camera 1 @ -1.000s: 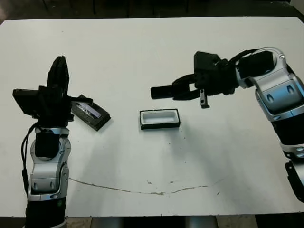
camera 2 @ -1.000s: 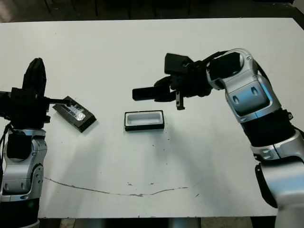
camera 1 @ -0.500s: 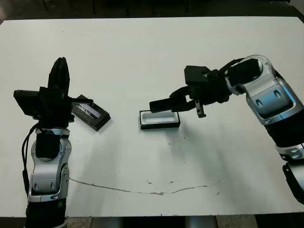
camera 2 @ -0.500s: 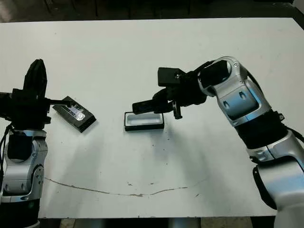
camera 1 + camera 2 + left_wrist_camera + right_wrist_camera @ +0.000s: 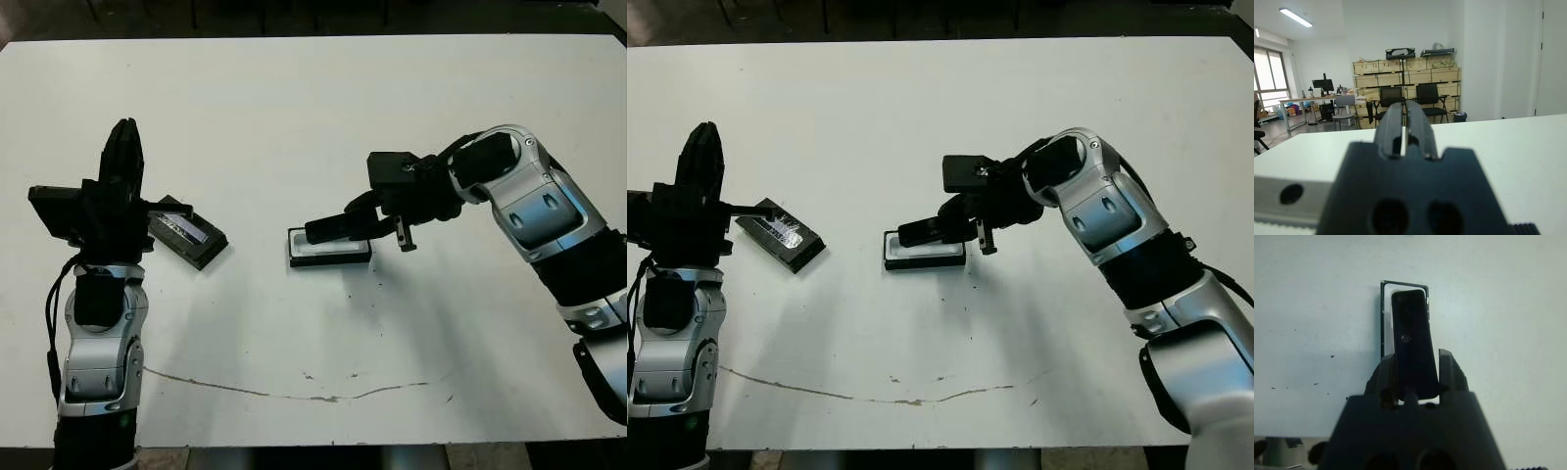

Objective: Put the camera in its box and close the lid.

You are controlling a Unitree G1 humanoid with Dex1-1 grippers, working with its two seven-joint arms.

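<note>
The camera (image 5: 331, 230), a slim black bar, is held at one end by my right gripper (image 5: 360, 217), which is shut on it. It hangs lengthwise just above the box (image 5: 329, 261), a small black tray with a white lining, its free end dipping towards the lining. In the right wrist view the camera (image 5: 1412, 345) lines up with the box (image 5: 1382, 318) and covers most of it. The lid (image 5: 187, 232), a black slab with a glossy strip, lies on the table to the left. My left gripper (image 5: 123, 147) is raised beside it, pointing up, fingers (image 5: 1391, 128) together and holding nothing.
A thin brown line (image 5: 284, 394) runs across the white table (image 5: 294, 117) near its front edge. Beyond the table, the left wrist view shows office chairs (image 5: 1431, 100) and stacked crates (image 5: 1415, 76).
My right gripper has carried the camera down and to the left, from well above the table to just over the box. The left arm and the lid have not moved.
</note>
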